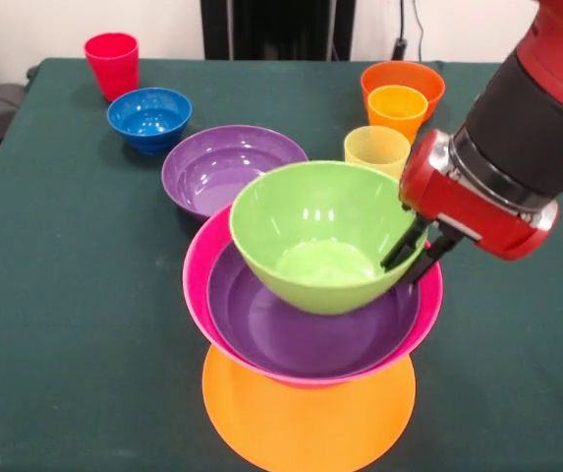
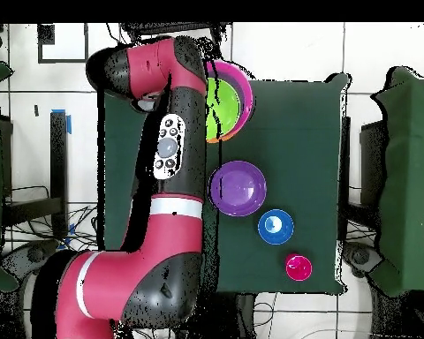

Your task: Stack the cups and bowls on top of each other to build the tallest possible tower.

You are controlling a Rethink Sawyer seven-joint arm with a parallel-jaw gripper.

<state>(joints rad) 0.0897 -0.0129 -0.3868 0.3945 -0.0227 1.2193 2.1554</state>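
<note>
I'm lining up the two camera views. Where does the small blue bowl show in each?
Front view: the small glossy blue plastic bowl sits upper left, on the green table between the red plastic cup and the lone purple plastic bowl.
Overhead view: the blue bowl lies lower right of centre, again between the red cup and the purple bowl.
Shared landmark: that red cup, blue bowl, purple bowl row.

Green table (image 1: 65, 295), white tiled floor (image 2: 286, 48)

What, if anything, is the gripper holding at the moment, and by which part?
The gripper holds the lime green bowl by its rim, on the side next to the arm, one finger inside the wall and one outside.
</note>
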